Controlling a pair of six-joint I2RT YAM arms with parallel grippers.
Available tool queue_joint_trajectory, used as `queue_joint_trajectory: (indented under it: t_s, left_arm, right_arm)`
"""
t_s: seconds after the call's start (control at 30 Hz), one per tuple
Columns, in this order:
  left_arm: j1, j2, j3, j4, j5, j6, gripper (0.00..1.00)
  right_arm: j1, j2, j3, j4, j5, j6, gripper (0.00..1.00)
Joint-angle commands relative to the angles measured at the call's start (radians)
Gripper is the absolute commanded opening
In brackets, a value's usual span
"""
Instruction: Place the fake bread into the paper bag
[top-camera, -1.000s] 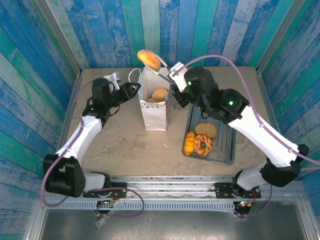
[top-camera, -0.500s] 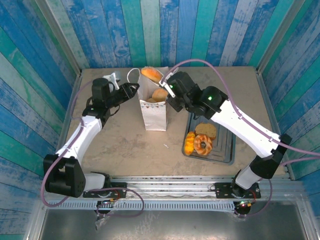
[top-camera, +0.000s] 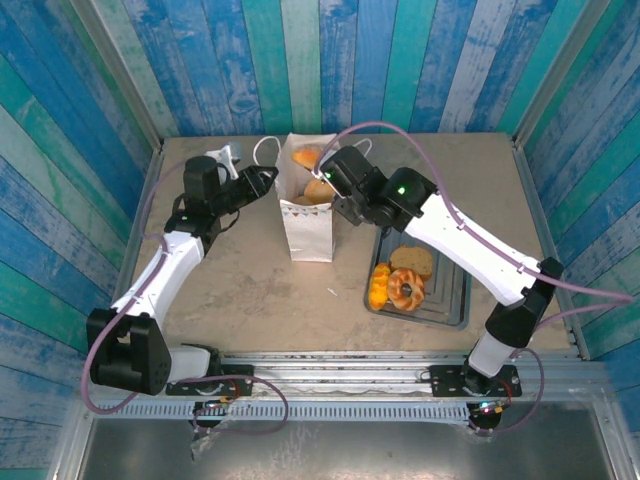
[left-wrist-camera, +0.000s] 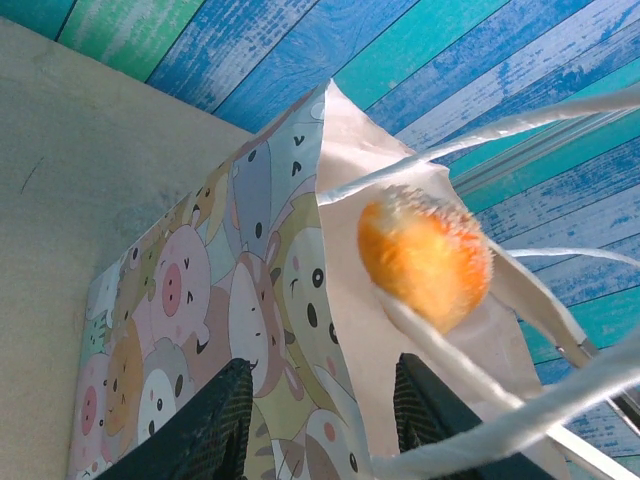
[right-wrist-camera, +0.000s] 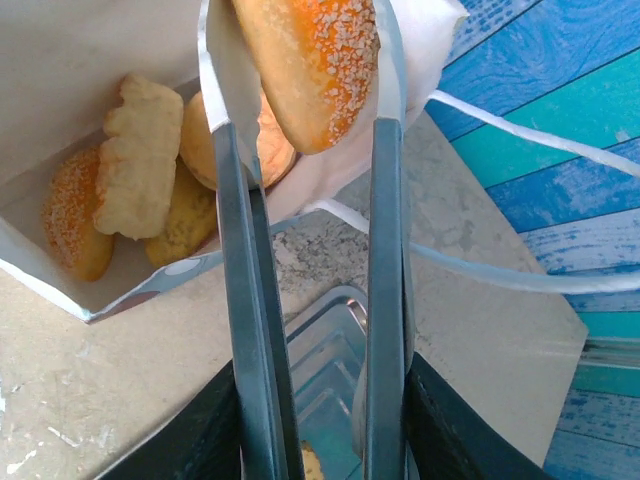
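Observation:
The white paper bag (top-camera: 308, 232) stands open at the table's middle, with several fake bread pieces (right-wrist-camera: 138, 158) lying inside it. My right gripper (top-camera: 337, 180) is shut on metal tongs (right-wrist-camera: 385, 260). The tongs' tips pinch a sugared orange bun (right-wrist-camera: 312, 62) right over the bag's mouth (right-wrist-camera: 80, 70). The same bun (left-wrist-camera: 425, 255) hangs among the cord handles in the left wrist view. My left gripper (top-camera: 268, 177) sits at the bag's top left corner. Its fingers (left-wrist-camera: 215, 425) stand apart with the bag's pig-patterned side (left-wrist-camera: 230, 300) between them.
A grey metal tray (top-camera: 452, 300) lies right of the bag and holds a brown slice (top-camera: 411, 261), a ring doughnut (top-camera: 407, 290) and an orange pastry (top-camera: 379, 285). Blue plank walls close in the table.
My right arm has swung down, carrying the bun in the tongs from above the bag's back edge to just over its mouth. The left arm has stayed at the bag's corner.

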Motion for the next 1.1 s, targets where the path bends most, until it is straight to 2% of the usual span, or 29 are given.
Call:
queue_joint_trajectory:
  t_s: [0.0, 0.17, 0.33, 0.67, 0.83, 1.07]
  left_arm:
    - [0.003, 0.011, 0.001, 0.007, -0.002, 0.021, 0.42]
    - [0.003, 0.019, 0.006, 0.01, 0.004, 0.019, 0.41]
    - [0.003, 0.03, 0.015, 0.013, 0.01, 0.015, 0.43]
    - [0.003, -0.025, 0.024, 0.006, -0.012, 0.057, 0.67]
    - [0.003, -0.116, -0.005, 0.013, -0.08, 0.086, 0.75]
    - [0.003, -0.217, -0.074, 0.058, -0.194, 0.123, 0.8]
  right_arm:
    - [0.009, 0.009, 0.049, -0.01, -0.008, 0.007, 0.43]
    - [0.009, 0.014, 0.072, -0.011, -0.029, 0.023, 0.49]
    - [0.008, 0.007, 0.105, -0.006, -0.012, 0.067, 0.46]
    - [0.009, -0.103, 0.093, 0.096, -0.121, 0.143, 0.43]
    - [0.009, -0.175, 0.06, 0.174, -0.154, 0.167, 0.43]
    - [0.007, -0.261, 0.06, 0.21, -0.152, 0.226, 0.43]
